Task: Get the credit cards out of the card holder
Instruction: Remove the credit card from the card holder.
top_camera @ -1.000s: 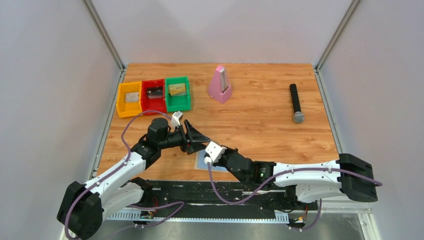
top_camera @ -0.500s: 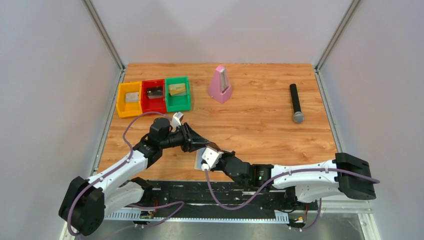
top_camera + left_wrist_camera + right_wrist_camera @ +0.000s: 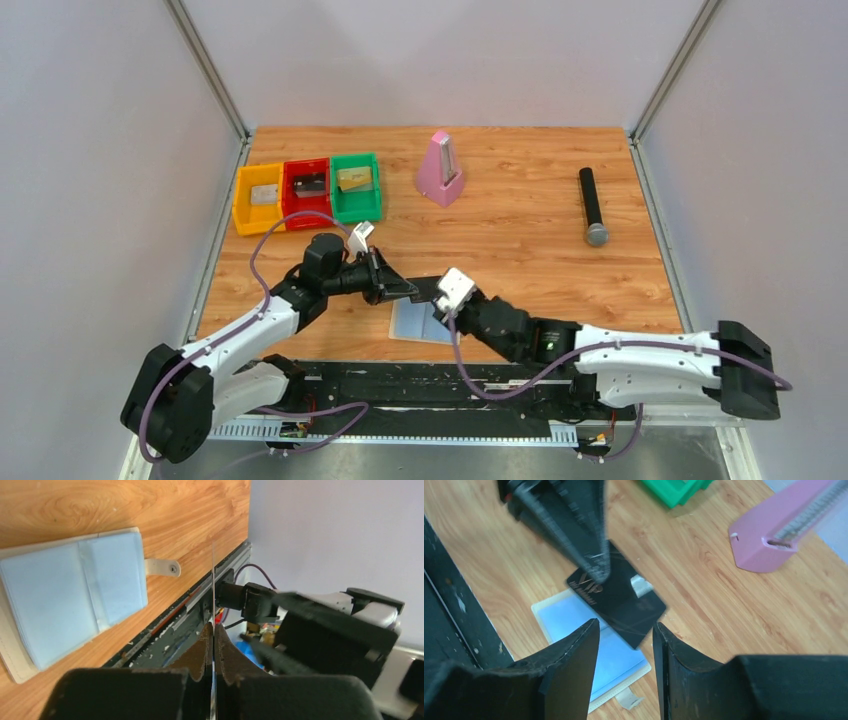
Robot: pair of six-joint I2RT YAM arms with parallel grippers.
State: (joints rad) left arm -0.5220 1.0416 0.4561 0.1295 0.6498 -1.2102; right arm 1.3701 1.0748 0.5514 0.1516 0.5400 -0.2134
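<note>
Table [image 3: 520, 250]: wood-grain top between pale walls; the work sits at its near edge, close to both arm bases.
Card holder [image 3: 415, 322]: lies spread open and flat, blue panels up, snap tab toward the right. Nothing pins it, and no card shows in its panels.
Black card [image 3: 616, 600]: out of the holder, in the air just over its far edge, roughly level, face toward the right wrist camera.
Left gripper [image 3: 213, 630]: pinched tight on one end of the black card, which runs edge-on between its fingers. It alone carries the card.
Right gripper [image 3: 624, 627]: jaws parted, just short of the card and apparently not touching it. This reads as a hand-over to the left arm.
Bins [image 3: 306, 216]: yellow, red and green in a row at far left, each holding a small flat item. The green one's is gold-coloured, probably a card, so this one likely goes there too.
</note>
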